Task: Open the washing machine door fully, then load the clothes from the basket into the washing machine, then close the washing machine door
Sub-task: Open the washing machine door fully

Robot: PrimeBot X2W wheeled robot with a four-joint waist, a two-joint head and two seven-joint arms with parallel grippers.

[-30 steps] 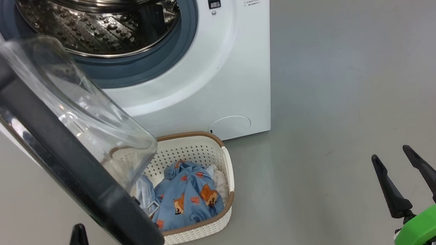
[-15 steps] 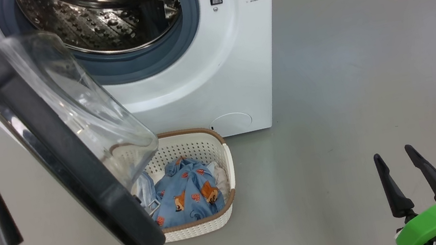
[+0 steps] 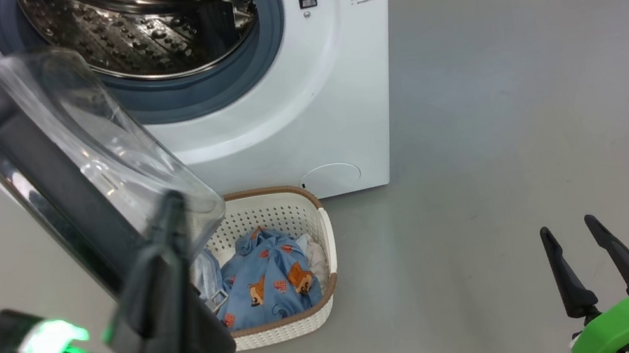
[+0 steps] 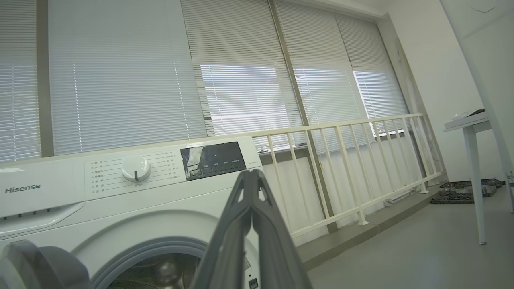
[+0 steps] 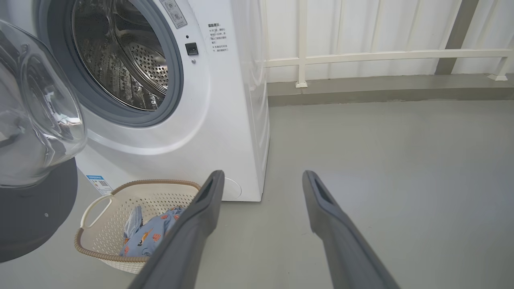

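Observation:
The washing machine (image 3: 302, 107) stands with its steel drum (image 3: 145, 25) exposed. The washing machine door (image 3: 50, 184) hangs open to the left, with its clear glass bowl (image 3: 102, 149) bulging over the basket (image 3: 300, 205). The clothes (image 3: 267, 275), blue fabric with bears, lie in the basket (image 5: 96, 208) on the floor. My left gripper (image 3: 170, 199) is shut and empty, raised in front of the door's lower rim; I cannot tell whether it touches the door. Its shut tip (image 4: 252, 173) points at the machine's front (image 4: 120, 192). My right gripper (image 3: 566, 226) hangs open and empty at the lower right, well away from the basket; in its wrist view the right gripper (image 5: 263, 174) faces bare floor.
Grey floor (image 3: 534, 99) spreads to the right of the machine. A white railing (image 5: 381, 56) and a low kerb run behind it. A white table leg (image 4: 476, 192) stands at the far right. A round hatch (image 3: 331, 179) sits low on the machine's front.
My left arm has risen from the lower left and swung right, so its shut gripper now stands in front of the door's lower rim. The right gripper has stayed put.

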